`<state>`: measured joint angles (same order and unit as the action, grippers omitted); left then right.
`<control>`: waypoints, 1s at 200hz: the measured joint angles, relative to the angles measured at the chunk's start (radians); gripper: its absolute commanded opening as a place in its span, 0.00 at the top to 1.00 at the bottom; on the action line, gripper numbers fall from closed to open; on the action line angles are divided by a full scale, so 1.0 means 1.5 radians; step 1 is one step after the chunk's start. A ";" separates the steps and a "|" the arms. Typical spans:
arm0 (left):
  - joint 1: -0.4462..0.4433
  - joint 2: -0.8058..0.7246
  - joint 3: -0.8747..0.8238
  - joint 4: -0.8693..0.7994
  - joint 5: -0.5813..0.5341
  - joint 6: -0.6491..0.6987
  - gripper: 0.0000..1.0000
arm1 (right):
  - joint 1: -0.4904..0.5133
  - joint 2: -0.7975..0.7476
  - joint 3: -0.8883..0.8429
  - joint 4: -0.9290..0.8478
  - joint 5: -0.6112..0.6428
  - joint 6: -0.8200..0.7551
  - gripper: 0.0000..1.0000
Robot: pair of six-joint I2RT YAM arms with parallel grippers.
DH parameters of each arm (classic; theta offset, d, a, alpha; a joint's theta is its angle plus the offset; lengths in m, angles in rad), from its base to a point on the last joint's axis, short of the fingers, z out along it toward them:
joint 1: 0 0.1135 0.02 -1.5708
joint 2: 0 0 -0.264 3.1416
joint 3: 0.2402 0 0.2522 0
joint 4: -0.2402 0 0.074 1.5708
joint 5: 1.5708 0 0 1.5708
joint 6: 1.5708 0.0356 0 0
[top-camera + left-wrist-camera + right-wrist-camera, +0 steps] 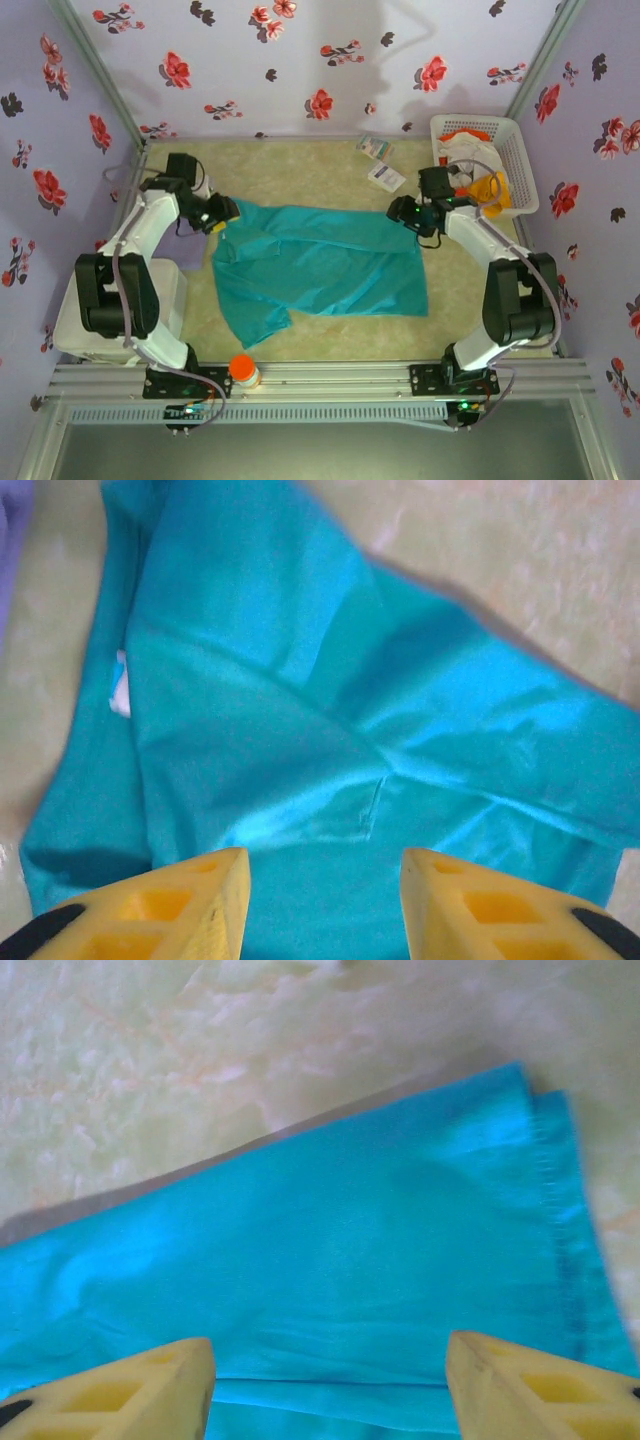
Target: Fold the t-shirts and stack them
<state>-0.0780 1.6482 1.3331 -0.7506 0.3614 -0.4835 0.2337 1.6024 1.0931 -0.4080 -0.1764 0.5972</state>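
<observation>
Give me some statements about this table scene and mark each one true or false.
1. The teal shirt lies spread on the table. True.
2. The basket stands at the far left corner. False: it stands at the far right corner.
3. The left gripper and the right gripper are both open. True.
4. The right gripper holds an orange cloth. False: nothing is between its jaws, and it hangs over the teal shirt.

The teal t-shirt (320, 265) was smooth cloth with a faint sheen. The table (300, 170) looked matt and mottled. The far-right basket (520, 160) was white plastic lattice; the near rail (330, 376), ribbed metal.
</observation>
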 measured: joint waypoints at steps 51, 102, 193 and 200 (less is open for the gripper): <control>0.000 0.085 0.057 0.030 -0.063 0.016 0.58 | 0.014 0.071 0.003 0.024 0.019 0.009 0.37; 0.000 0.175 0.087 0.094 -0.102 0.037 0.63 | 0.006 0.132 0.062 0.034 0.031 0.008 0.41; 0.000 0.280 0.155 0.135 -0.107 0.048 0.70 | 0.004 0.215 0.098 0.065 0.028 0.010 0.45; 0.000 0.285 0.158 0.134 -0.107 0.049 0.72 | 0.003 0.218 0.100 0.065 0.028 0.010 0.45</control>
<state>-0.0784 2.0762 1.5707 -0.5499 0.2012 -0.4107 0.2375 1.9289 1.2434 -0.3107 -0.1345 0.6125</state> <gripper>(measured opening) 0.303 0.553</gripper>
